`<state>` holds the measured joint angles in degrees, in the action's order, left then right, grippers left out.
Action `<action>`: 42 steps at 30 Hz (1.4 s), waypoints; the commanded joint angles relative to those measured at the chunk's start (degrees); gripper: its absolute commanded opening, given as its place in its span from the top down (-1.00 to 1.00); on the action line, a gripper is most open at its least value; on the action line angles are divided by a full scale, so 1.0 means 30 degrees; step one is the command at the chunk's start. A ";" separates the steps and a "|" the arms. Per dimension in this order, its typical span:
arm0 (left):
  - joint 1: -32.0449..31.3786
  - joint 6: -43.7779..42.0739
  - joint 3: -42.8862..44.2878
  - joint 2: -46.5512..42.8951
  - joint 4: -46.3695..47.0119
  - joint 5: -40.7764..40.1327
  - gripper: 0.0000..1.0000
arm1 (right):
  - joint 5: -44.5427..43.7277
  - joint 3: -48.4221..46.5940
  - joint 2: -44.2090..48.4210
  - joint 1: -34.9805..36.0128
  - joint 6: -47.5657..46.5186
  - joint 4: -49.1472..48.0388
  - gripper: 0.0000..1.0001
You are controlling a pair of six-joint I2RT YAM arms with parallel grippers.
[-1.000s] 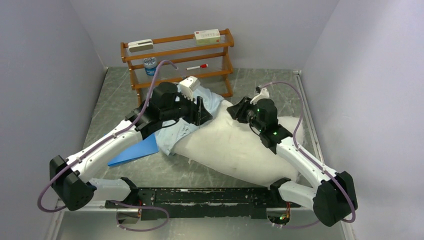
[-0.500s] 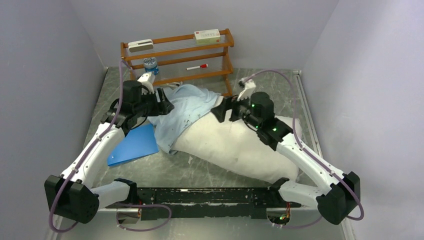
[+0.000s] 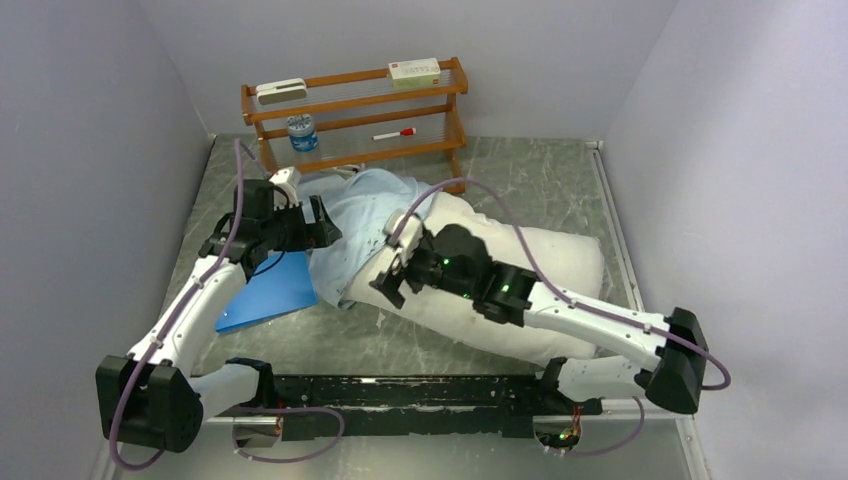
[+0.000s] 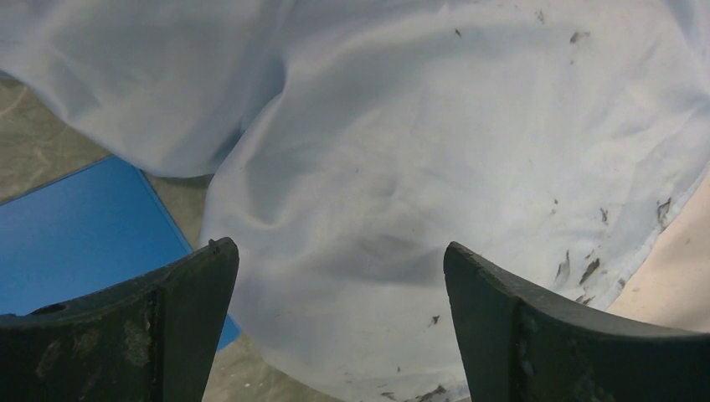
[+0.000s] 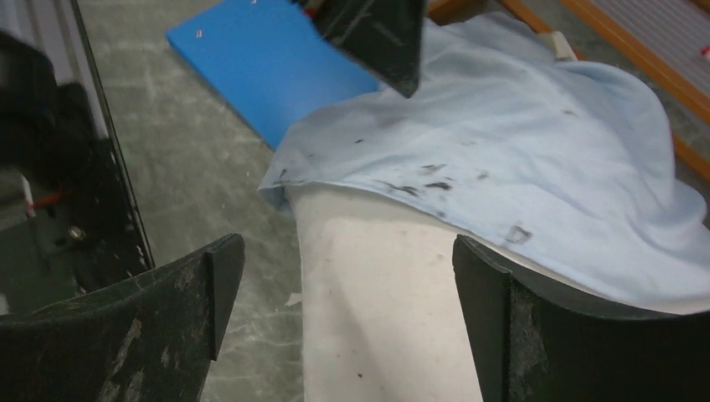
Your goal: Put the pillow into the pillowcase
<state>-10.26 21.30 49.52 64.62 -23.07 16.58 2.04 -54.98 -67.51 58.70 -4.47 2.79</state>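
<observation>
The white pillow [image 3: 560,265] lies across the table's middle and right. The light-blue pillowcase [image 3: 360,215] covers its far left end; whether it wraps underneath is hidden. My left gripper [image 3: 318,225] hovers open at the pillowcase's left edge, nothing between its fingers. In the left wrist view the gripper [image 4: 339,268] stands over wrinkled pillowcase [image 4: 419,151]. My right gripper [image 3: 393,270] is open above the pillow's near left end. In the right wrist view the gripper [image 5: 347,285] straddles bare pillow [image 5: 377,301] just below the pillowcase [image 5: 519,142] hem.
A flat bright-blue board [image 3: 270,290] lies left of the pillow, partly under the pillowcase. A wooden rack [image 3: 355,110] with a box, a marker and a tin stands at the back. Grey walls close both sides. A black rail [image 3: 420,395] runs along the near edge.
Both grippers opened. The left arm drew back left off the pillowcase. The right arm swung from the pillow's far top down to its near left end.
</observation>
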 commanded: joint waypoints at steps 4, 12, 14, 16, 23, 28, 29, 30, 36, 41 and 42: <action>0.0169 -0.1419 -0.0325 -0.1289 -0.0999 -0.1257 -0.94 | -0.4224 0.0485 -0.2024 0.3920 -0.6011 -0.1833 -0.96; 0.0169 -0.0018 -0.1223 -0.1789 -0.0789 -0.1005 -0.86 | -1.0003 0.0964 -0.5498 0.6938 -1.1127 -0.1982 -0.96; 0.0169 -0.0158 -0.1135 -0.1740 -0.1032 -0.1075 -0.85 | -1.1772 0.1051 -0.6889 0.7301 -1.1748 -0.2368 -0.97; 0.0169 -0.0250 -0.1096 -0.1817 -0.1176 -0.1291 -0.84 | -1.4096 0.1487 -0.8040 0.7539 -1.2812 -0.3968 -0.97; 0.0169 -0.0347 -0.1087 -0.2233 -0.1568 -0.1663 -0.76 | -1.7033 0.2861 -1.0192 0.7398 -1.4831 -1.0290 -0.70; 0.0169 -0.0245 -0.0658 -0.2502 -0.1997 -0.1179 -0.66 | -1.5480 0.2157 -0.9193 0.6497 -1.1245 -0.9222 0.99; 0.0169 -0.0255 -0.0568 -0.2600 -0.2006 -0.1174 -0.63 | -1.5283 0.2104 -0.9050 0.6416 -1.0912 -0.9103 1.00; 0.0169 -0.0293 -0.0506 -0.2755 -0.2007 -0.1239 -0.61 | -1.4998 0.1767 -0.8934 0.6380 -1.0552 -0.8638 1.00; 0.0169 -0.0743 0.1679 -0.3696 -0.2897 -0.2285 -0.45 | -1.3149 -0.0304 -0.7051 0.5905 -0.6409 -0.6452 1.00; 0.0169 -0.0305 0.4377 -0.5041 -0.3343 -0.3197 -0.30 | -1.0355 -0.2153 -0.4990 0.3732 -0.0806 -0.4731 1.00; 0.0169 -0.0190 0.5077 -0.5188 -0.3449 -0.3324 -0.29 | -0.9756 -0.2544 -0.4786 0.3127 -0.0112 -0.4499 1.00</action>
<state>-10.22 20.01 57.49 52.49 -32.08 9.80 -35.31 -55.86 -86.98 72.69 -20.14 -9.37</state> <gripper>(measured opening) 0.662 0.029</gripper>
